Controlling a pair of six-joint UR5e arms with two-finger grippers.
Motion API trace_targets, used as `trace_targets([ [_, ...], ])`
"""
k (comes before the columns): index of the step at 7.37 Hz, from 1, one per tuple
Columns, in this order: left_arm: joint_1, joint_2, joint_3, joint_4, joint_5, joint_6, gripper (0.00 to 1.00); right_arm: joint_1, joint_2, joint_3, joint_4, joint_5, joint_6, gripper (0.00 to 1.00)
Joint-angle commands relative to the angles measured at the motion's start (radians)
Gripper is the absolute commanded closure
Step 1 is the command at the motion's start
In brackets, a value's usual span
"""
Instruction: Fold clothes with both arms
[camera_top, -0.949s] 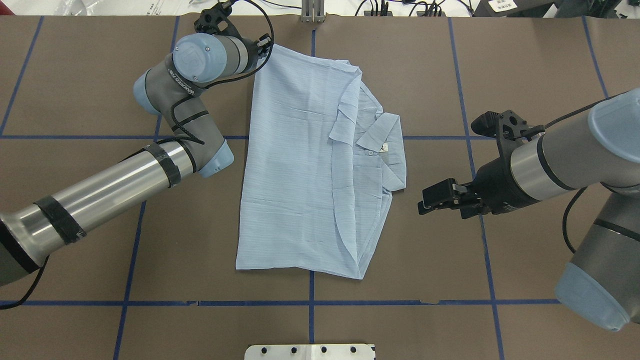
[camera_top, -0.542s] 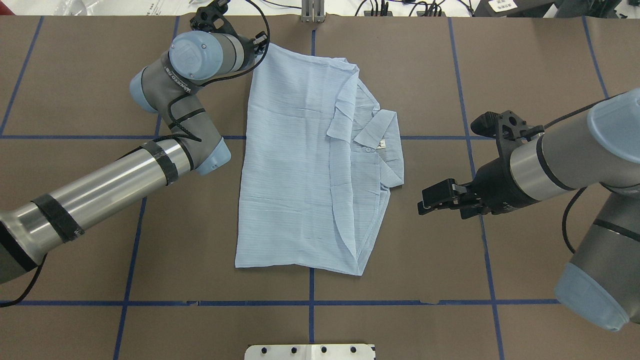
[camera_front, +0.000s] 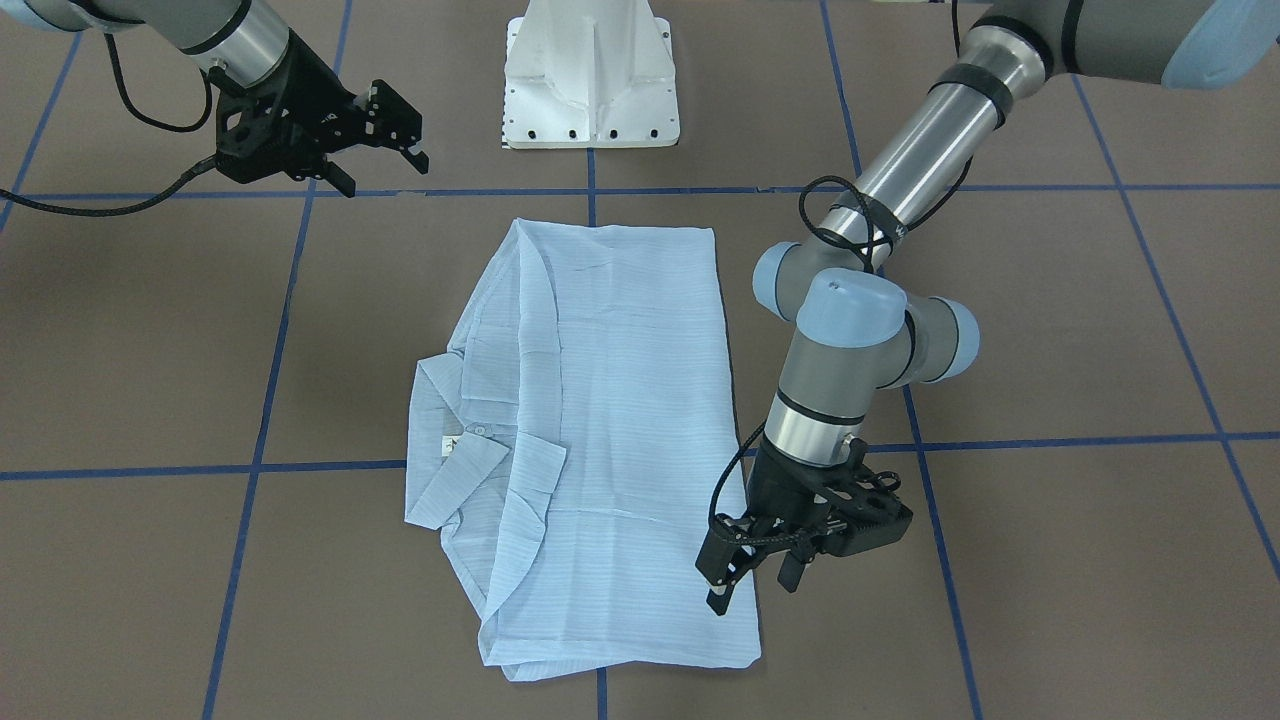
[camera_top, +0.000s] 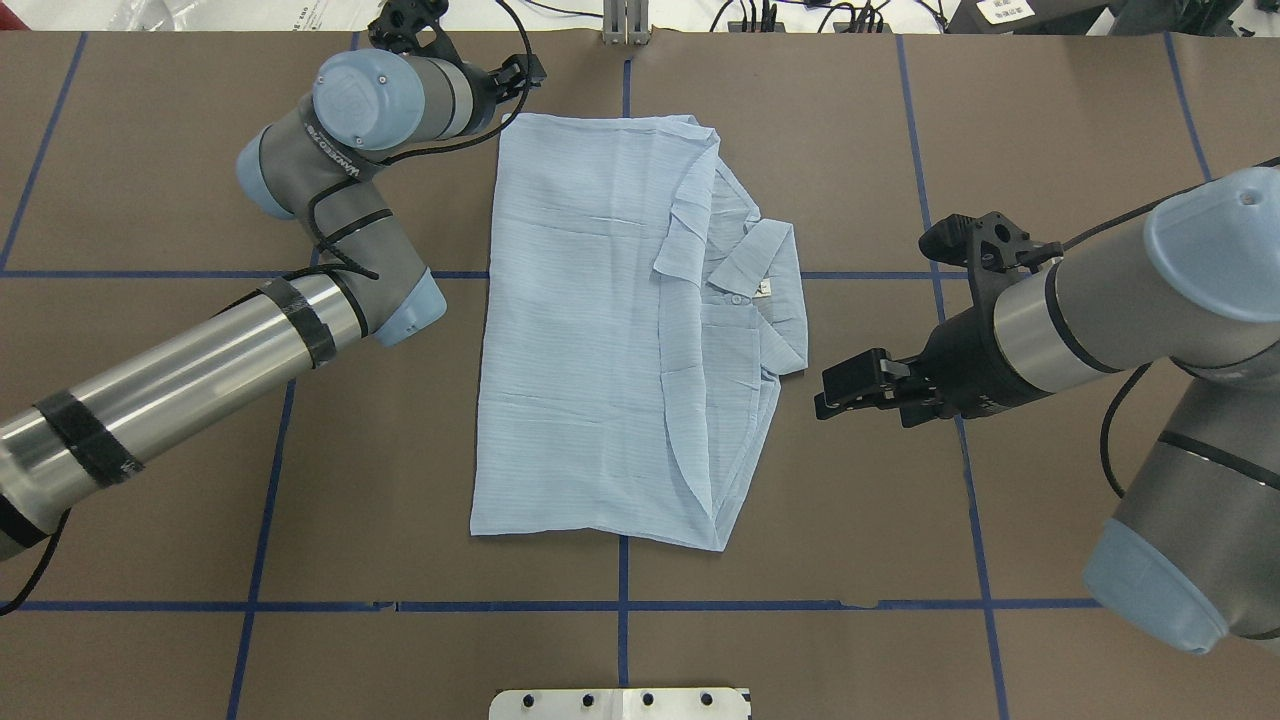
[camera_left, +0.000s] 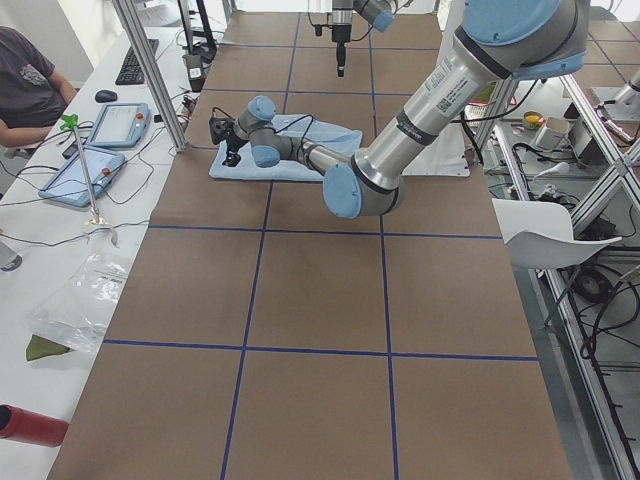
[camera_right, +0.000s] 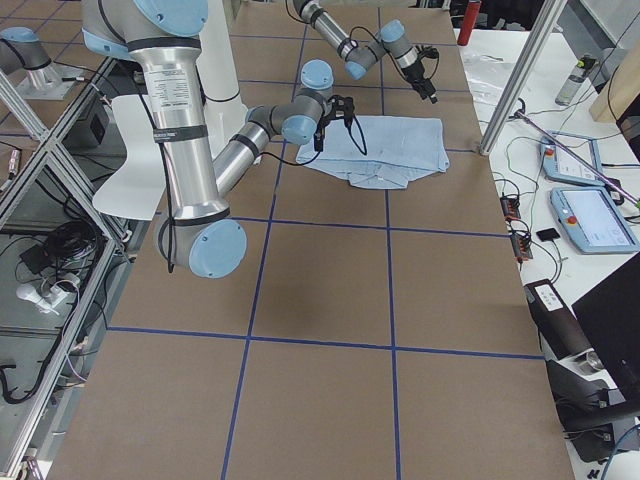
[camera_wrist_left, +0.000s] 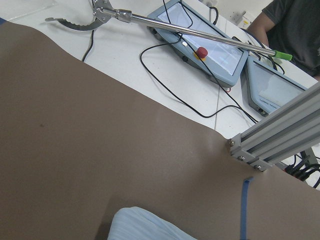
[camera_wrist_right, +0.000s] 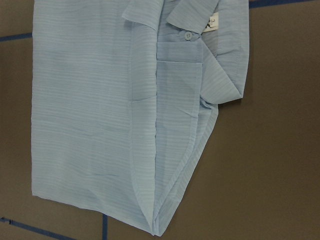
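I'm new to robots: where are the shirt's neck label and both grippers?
neck label (camera_wrist_right: 212, 21), right wrist view, tag's middle
left gripper (camera_front: 753, 594), front-facing view, between its fingertips
right gripper (camera_top: 836, 390), overhead view, between its fingertips

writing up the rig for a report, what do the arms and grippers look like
Both arms are jointed silver and grey tubes with light-blue joint caps. The left arm has black tape bands, white lettering and a looped black cable; the right arm trails a black cable too. The left gripper and right gripper are black and two-fingered.
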Motion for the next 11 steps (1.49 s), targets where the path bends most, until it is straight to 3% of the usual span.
trace_targets([
  [1,-0.007,0.176,-0.360,0.245,-0.090,0.005,0.00,-0.081,0.141,-0.084,-0.106,-0.119,-0.004,0.00],
  [3,-0.005,0.334,-0.636,0.376,-0.159,0.017,0.00,-0.164,0.212,-0.163,-0.166,-0.268,-0.087,0.00],
  [4,0.003,0.356,-0.686,0.401,-0.162,0.022,0.00,-0.196,0.260,-0.244,-0.168,-0.331,-0.127,0.00],
  [6,0.013,0.356,-0.688,0.402,-0.196,0.013,0.00,-0.298,0.342,-0.328,-0.270,-0.490,-0.185,0.00],
  [8,0.013,0.361,-0.673,0.401,-0.198,0.016,0.00,-0.321,0.416,-0.441,-0.302,-0.531,-0.201,0.00],
  [11,0.020,0.359,-0.658,0.389,-0.196,0.011,0.00,-0.320,0.420,-0.469,-0.309,-0.525,-0.247,0.00],
])
